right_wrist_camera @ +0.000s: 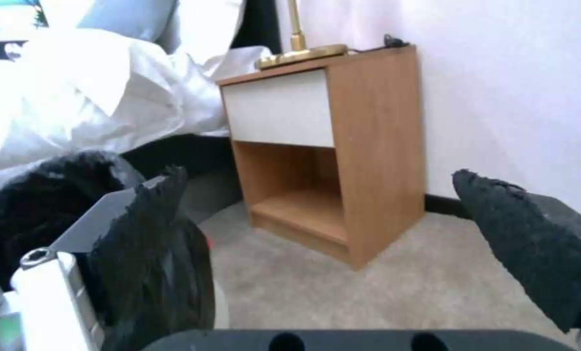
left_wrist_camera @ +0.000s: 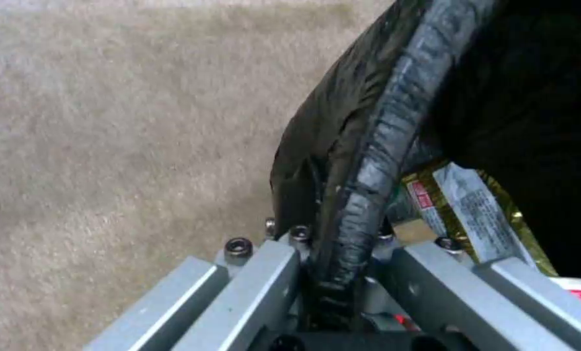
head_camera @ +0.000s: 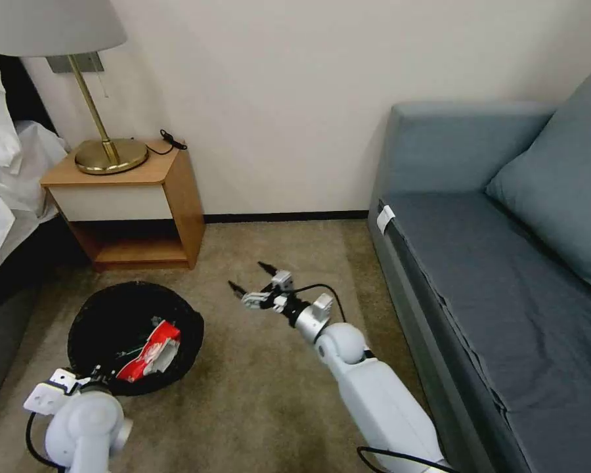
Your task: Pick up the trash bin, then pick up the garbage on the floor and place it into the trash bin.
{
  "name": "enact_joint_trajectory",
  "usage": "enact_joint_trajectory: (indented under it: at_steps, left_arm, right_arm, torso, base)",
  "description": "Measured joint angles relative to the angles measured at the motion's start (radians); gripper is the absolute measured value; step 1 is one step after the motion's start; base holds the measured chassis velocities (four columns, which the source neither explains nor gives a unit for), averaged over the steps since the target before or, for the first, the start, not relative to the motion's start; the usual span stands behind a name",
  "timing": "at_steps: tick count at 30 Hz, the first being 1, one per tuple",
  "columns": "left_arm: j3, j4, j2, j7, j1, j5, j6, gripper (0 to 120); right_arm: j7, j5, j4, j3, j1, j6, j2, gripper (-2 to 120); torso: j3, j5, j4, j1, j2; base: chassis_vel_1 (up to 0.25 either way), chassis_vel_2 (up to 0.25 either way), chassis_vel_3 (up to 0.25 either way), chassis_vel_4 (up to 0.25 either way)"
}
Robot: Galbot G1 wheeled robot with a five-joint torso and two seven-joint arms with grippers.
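Note:
The trash bin (head_camera: 88, 315), lined with a crinkled black bag, is at the lower left of the head view. My left gripper (head_camera: 93, 382) is shut on its near rim; the left wrist view shows the bag-covered rim (left_wrist_camera: 375, 161) clamped between the fingers (left_wrist_camera: 264, 273). Inside the bin lie a red-and-white wrapper (head_camera: 152, 351) and a gold-edged snack wrapper (left_wrist_camera: 479, 214). My right gripper (head_camera: 248, 277) hangs open over bare carpet to the right of the bin, holding nothing. Its black pads (right_wrist_camera: 167, 209) stand wide apart, and the bin's bag (right_wrist_camera: 37, 195) shows beside them.
A wooden nightstand (head_camera: 134, 203) with a brass lamp (head_camera: 105, 154) stands against the wall behind the bin. A bed with white linen (head_camera: 6, 184) lies at the left. A grey-blue sofa (head_camera: 505, 282) runs along the right. Open carpet (head_camera: 269, 394) lies between.

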Motion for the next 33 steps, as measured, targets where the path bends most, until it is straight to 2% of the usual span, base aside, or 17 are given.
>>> enact_joint_trajectory:
  at_steps: [2, 5, 14, 17, 20, 21, 24, 26, 28, 32, 33]
  left_arm:
    - [-0.012, 0.012, -0.002, -0.051, -0.034, -0.017, 0.004, 0]
    - [-0.025, 0.026, -0.002, -0.084, -0.061, -0.02, 0.016, 0]
    - [-0.048, 0.089, 0.016, -0.125, -0.108, -0.039, 0.065, 0]
    - [-0.051, 0.104, 0.019, -0.126, -0.115, -0.045, 0.069, 4]
    - [-0.055, 0.139, 0.025, -0.125, -0.121, -0.077, 0.077, 20]
    - [-0.055, 0.139, 0.025, -0.125, -0.121, -0.077, 0.077, 20]
    - [-0.062, 0.156, 0.029, -0.123, -0.122, -0.089, 0.078, 36]
    - [-0.063, 0.154, 0.029, -0.123, -0.12, -0.089, 0.078, 39]
    - [-0.065, 0.137, 0.03, -0.118, -0.112, -0.067, 0.079, 51]
    - [-0.067, 0.124, 0.03, -0.115, -0.109, -0.045, 0.076, 56]
    - [-0.069, 0.112, 0.03, -0.113, -0.107, -0.026, 0.073, 61]
  right_arm:
    - [-0.009, 0.0, 0.002, 0.013, -0.015, 0.0, -0.01, 100]
    - [-0.014, -0.003, 0.002, 0.023, -0.03, 0.002, -0.013, 100]
    - [-0.028, -0.037, 0.009, 0.032, -0.067, 0.01, -0.009, 100]
    - [-0.033, -0.051, 0.015, 0.031, -0.075, 0.01, -0.009, 100]
    - [-0.038, -0.068, 0.022, 0.032, -0.087, 0.01, -0.005, 100]
    - [-0.038, -0.068, 0.022, 0.032, -0.087, 0.01, -0.005, 100]
    - [-0.038, -0.085, 0.024, 0.037, -0.098, 0.011, 0.001, 100]
    - [-0.038, -0.088, 0.024, 0.038, -0.1, 0.011, 0.001, 100]
    - [-0.038, -0.098, 0.024, 0.042, -0.108, 0.016, 0.005, 100]
    - [-0.038, -0.1, 0.024, 0.044, -0.113, 0.019, 0.007, 100]
    - [-0.038, -0.102, 0.024, 0.046, -0.116, 0.023, 0.008, 100]
  torso:
    - [0.0, 0.0, 0.0, 0.0, 0.0]
    - [0.0, 0.0001, 0.0001, 0.0, 0.0]
    - [0.0, 0.0, 0.0002, 0.0, 0.0]
    - [0.0, 0.0001, 0.0002, 0.0, 0.0]
    - [0.0, 0.0001, 0.0002, 0.0, 0.0]
    - [0.0, 0.0001, 0.0002, 0.0, 0.0]
    - [0.0, 0.0002, 0.0002, 0.0, 0.0]
    - [0.0, 0.0002, 0.0002, 0.0, 0.0]
    - [0.0, -0.0004, 0.0002, 0.0, 0.0]
    - [0.0, 0.0, 0.0001, 0.0, 0.0]
    - [0.0, -0.0001, 0.0002, 0.0, 0.0]
  base:
    - [0.0, 0.0, 0.0, 0.0]
    - [0.0, 0.0, 0.0, 0.0]
    - [0.0, 0.0, 0.0, 0.0]
    - [0.0, 0.0, 0.0, 0.0]
    - [0.0, 0.0, 0.0, 0.0]
    - [0.0, 0.0, 0.0, 0.0]
    - [0.0, 0.0, 0.0, 0.0]
    - [0.0, 0.0, 0.0, 0.0]
    - [0.0, 0.0, 0.0, 0.0]
    - [0.0, 0.0, 0.0, 0.0]
    - [0.0, 0.0, 0.0, 0.0]
